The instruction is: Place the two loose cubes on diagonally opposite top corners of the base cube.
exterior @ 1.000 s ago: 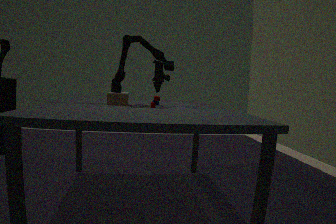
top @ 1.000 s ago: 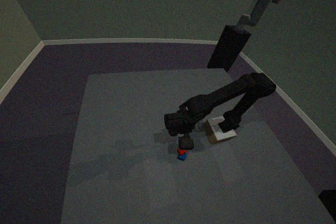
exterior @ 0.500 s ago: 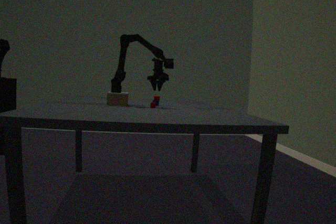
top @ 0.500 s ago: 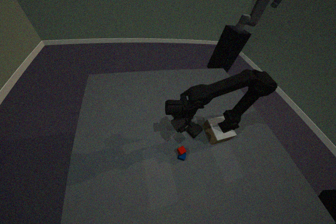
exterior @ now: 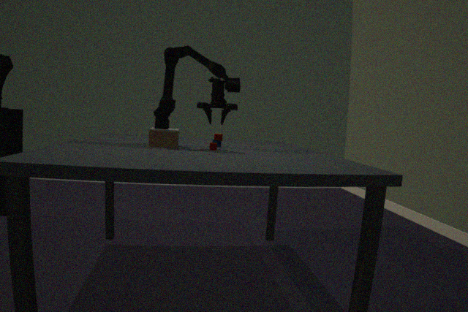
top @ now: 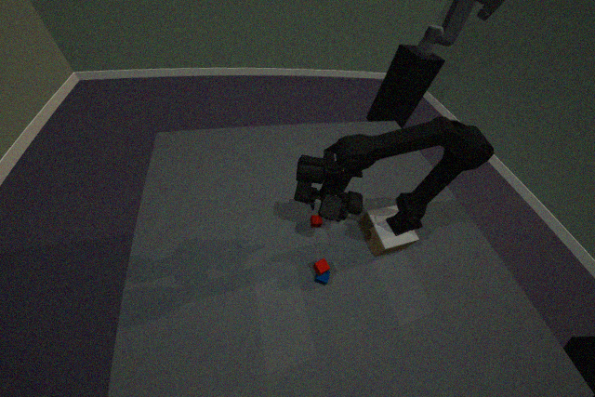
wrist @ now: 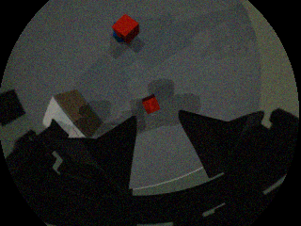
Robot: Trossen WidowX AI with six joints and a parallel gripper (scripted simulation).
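1. Progress looks like half: one red cube [top: 322, 266] [exterior: 218, 137] [wrist: 126, 28] sits atop the blue base cube [top: 323, 278] [exterior: 218, 143] [wrist: 117, 36], off toward one side.
2. Second red cube [top: 316, 220] [exterior: 213, 146] [wrist: 150, 104] lies on the counter [top: 216, 335] [exterior: 241, 163] [wrist: 188, 71], apart from the base cube; capping the opposite corner remains.
3. Tool [top: 314, 207] [exterior: 216, 123] [wrist: 157, 116] hangs above, fingers apart, empty.
4. Pale block [top: 374, 239] [exterior: 163, 138] [wrist: 71, 105] under the arm stands well apart from the base cube, seemingly no obstacle; the placed cube may be.

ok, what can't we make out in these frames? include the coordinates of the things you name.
- Blue base cube [top: 322, 278] [exterior: 218, 143] [wrist: 117, 36]: top face, top and wrist views; covered by the stacked red cube [top: 321, 266] [exterior: 218, 137] [wrist: 125, 27].
- Seating of that red cube: exterior view, too small and dark.
- Black pedestal [exterior: 11, 131]: exterior view, cut by left edge.
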